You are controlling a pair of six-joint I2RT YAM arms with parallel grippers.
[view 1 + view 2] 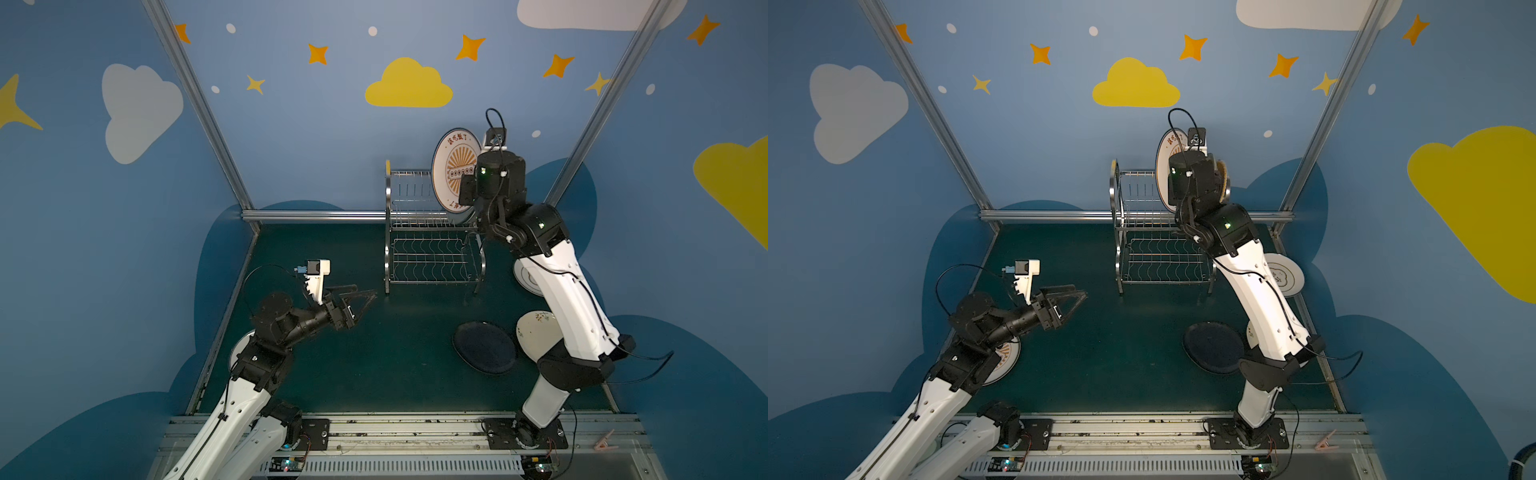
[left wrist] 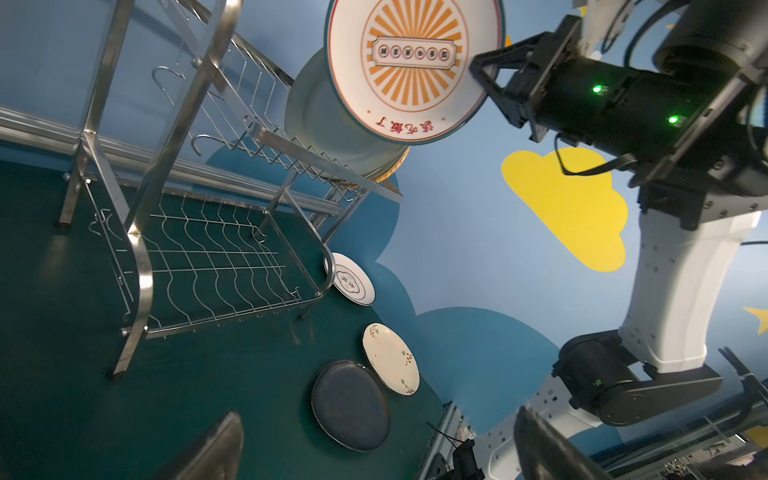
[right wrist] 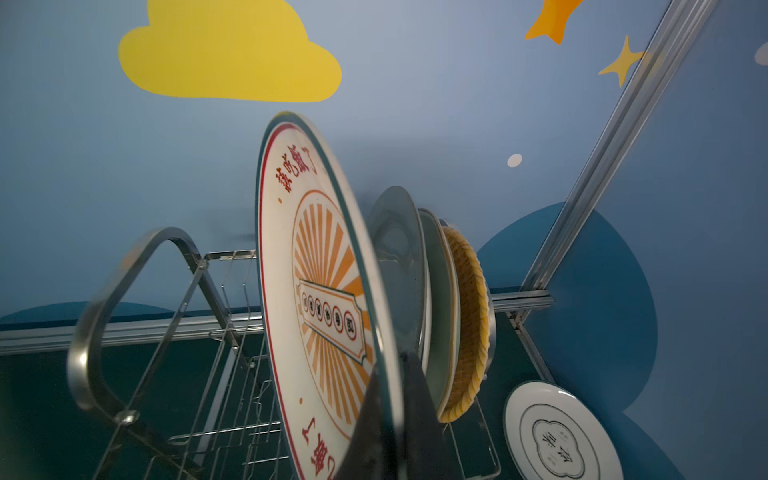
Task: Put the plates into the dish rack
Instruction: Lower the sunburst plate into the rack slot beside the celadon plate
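My right gripper [image 2: 478,71] clamps one sunburst plate [image 2: 409,62]; dish rack [image 2: 137,257] holds three, teal mat [image 1: 374,365] four; left gripper [image 1: 365,291] gapes empty; blue walls [image 1: 311,137].

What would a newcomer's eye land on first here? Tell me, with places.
The large round white plate with an orange sunburst stands out, clamped on edge by the shut right gripper above the upper tier of the shiny steel-wire dish rack, beside grey-green plates already standing there. Next comes the round black plate lying flat on the dark green table in front of the rack.
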